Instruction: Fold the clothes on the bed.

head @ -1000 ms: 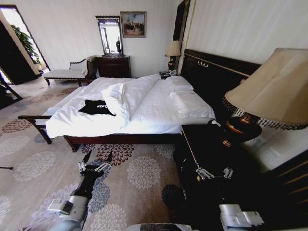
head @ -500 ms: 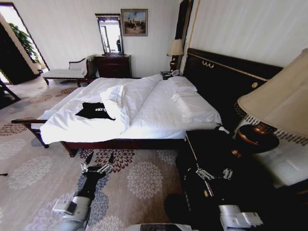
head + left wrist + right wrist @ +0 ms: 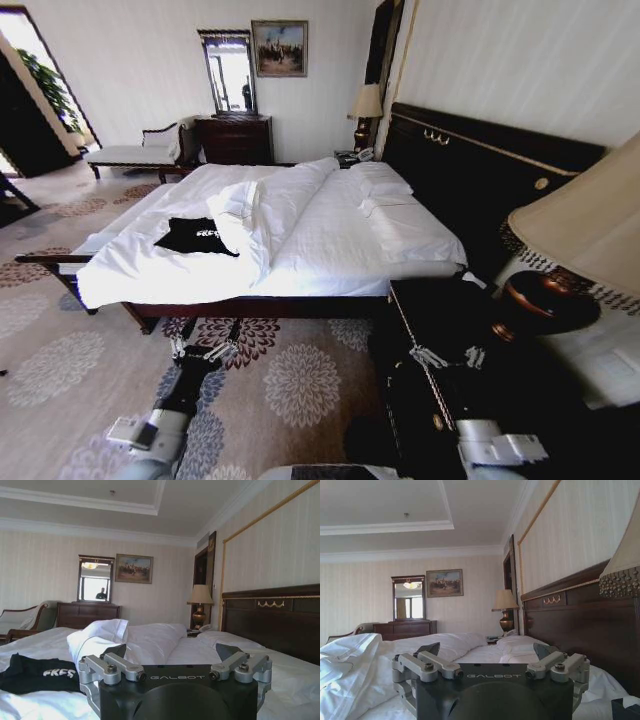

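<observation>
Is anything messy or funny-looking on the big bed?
Yes. A black T-shirt lies crumpled on the bed near its foot, not folded. Beside it the white duvet is bunched into a ridge. Both grippers, left and right, hang open, short of the bed.

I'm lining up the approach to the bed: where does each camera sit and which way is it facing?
Head: high, looking down across the bed and T-shirt; left gripper and right gripper both low, open.
Left wrist: behind its open fingers, level over the bed.
Right wrist: same, nearer the headboard.
Shared: far lamp, mirror.
</observation>
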